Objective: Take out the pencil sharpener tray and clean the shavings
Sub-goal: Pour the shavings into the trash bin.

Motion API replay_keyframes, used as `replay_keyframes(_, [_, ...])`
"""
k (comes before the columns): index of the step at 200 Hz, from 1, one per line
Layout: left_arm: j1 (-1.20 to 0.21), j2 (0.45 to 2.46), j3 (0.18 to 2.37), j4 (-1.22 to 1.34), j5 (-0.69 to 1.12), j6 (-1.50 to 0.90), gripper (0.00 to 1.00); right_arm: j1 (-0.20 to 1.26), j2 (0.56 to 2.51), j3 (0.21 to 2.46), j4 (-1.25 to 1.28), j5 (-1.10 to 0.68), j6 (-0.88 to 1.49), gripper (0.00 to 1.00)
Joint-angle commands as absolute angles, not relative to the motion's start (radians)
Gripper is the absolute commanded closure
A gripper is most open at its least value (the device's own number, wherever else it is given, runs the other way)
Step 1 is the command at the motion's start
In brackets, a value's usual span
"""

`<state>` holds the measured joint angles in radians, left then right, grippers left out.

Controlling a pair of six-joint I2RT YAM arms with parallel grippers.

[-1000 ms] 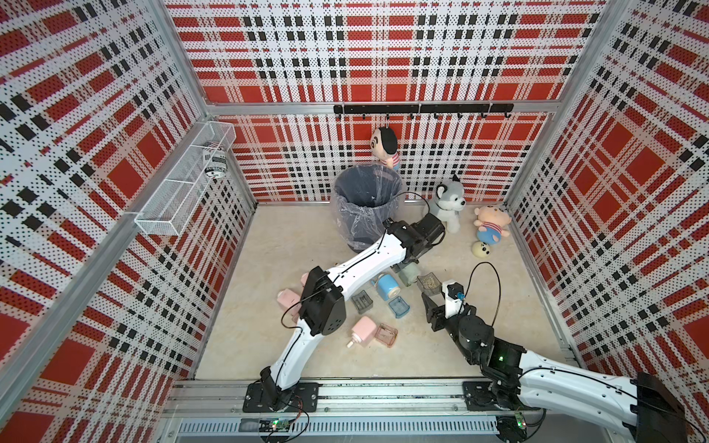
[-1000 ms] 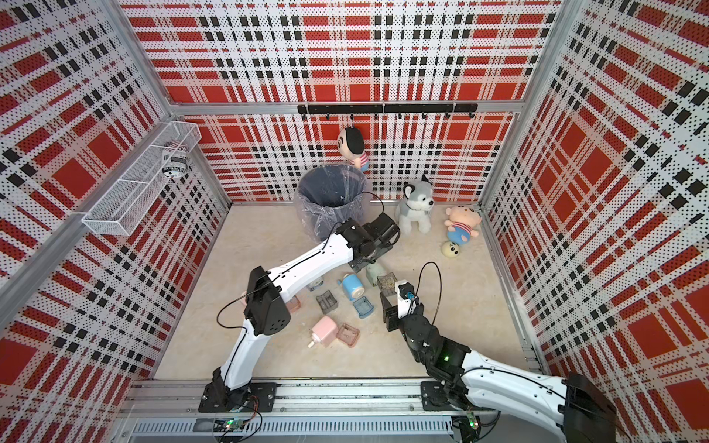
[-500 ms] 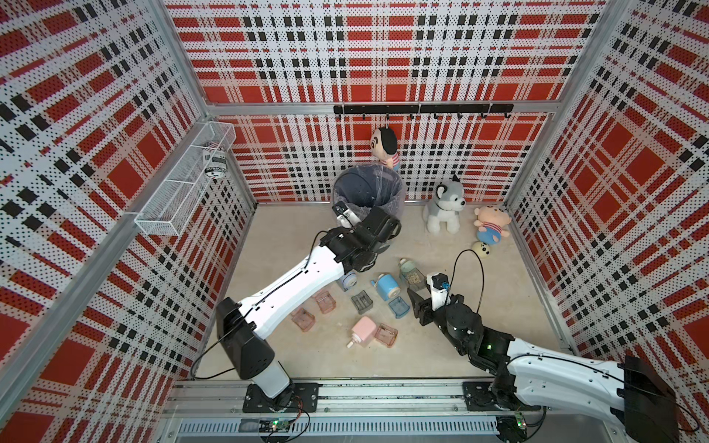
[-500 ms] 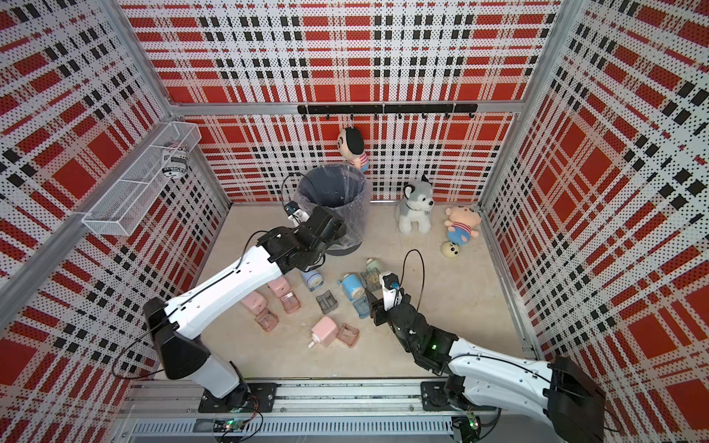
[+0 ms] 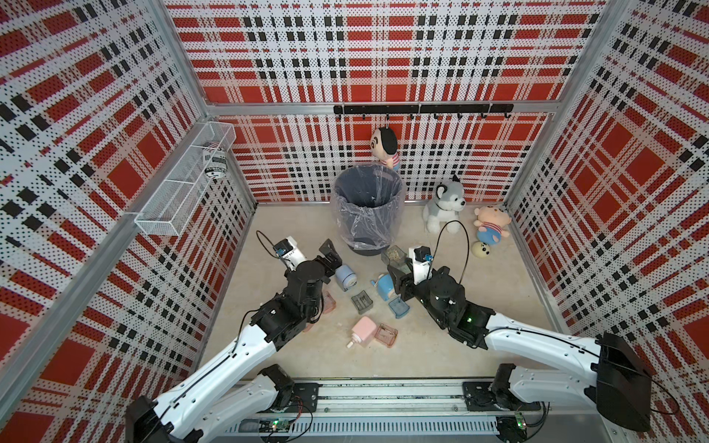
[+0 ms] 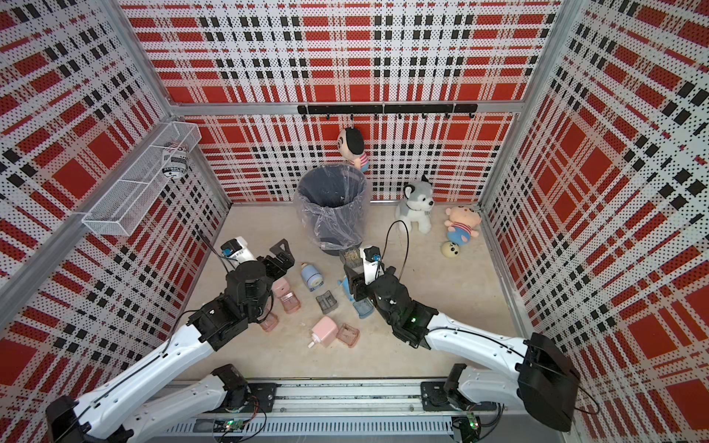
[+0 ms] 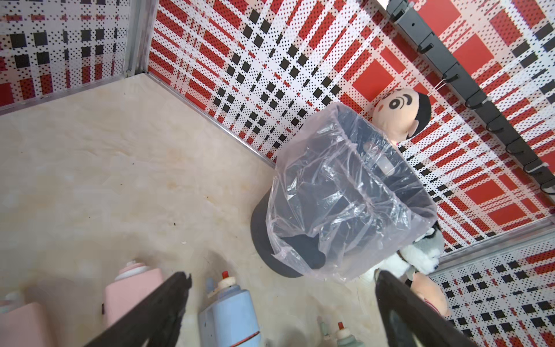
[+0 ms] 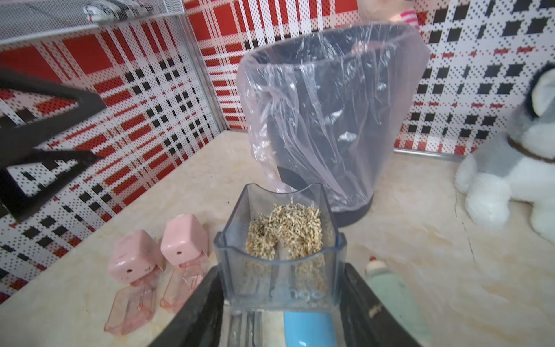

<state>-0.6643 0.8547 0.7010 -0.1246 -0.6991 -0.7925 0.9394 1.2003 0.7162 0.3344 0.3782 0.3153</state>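
A clear bluish tray full of tan shavings sits level between the fingers of my right gripper, which is shut on it. In both top views the tray hangs just in front of the foot of the plastic-lined grey bin. My left gripper is open and holds nothing. It hovers left of the bin, above a light-blue sharpener.
On the floor lie two pink sharpeners with pink trays pulled out, another pink sharpener, a teal sharpener, a grey tray and a blue tray. A plush husky and a doll sit back right.
My left arm has swung from the right of the bin to its left and drawn back, its jaws still open. My right gripper has carried the tray leftward and closer to the bin.
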Motion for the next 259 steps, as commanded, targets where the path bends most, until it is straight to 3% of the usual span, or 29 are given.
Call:
replay_keyframes(1, [-0.646, 0.787, 0.596, 0.07, -0.721, -0.698, 0.02, 0.914, 1.251, 0.81, 0.326, 0.333, 0.318, 0.55])
replay_keyframes(54, [-0.634, 0.64, 0.304, 0.326, -0.745, -0.62, 0.02, 0.873, 1.399, 1.046, 0.251, 0.331, 0.318, 0.55])
replay_keyframes(117, [-0.623, 0.619, 0.276, 0.33, -0.732, -0.617, 0.02, 0.838, 1.573, 1.294, 0.204, 0.36, 0.364, 0.53])
replay_keyframes(169, [-0.621, 0.632, 0.278, 0.33, -0.727, -0.627, 0.02, 0.814, 1.715, 1.512, 0.13, 0.349, 0.545, 0.53])
replay_keyframes(259, [-0.615, 0.648, 0.273, 0.334, -0.712, -0.65, 0.02, 0.755, 1.875, 1.822, -0.054, 0.241, 1.075, 0.56])
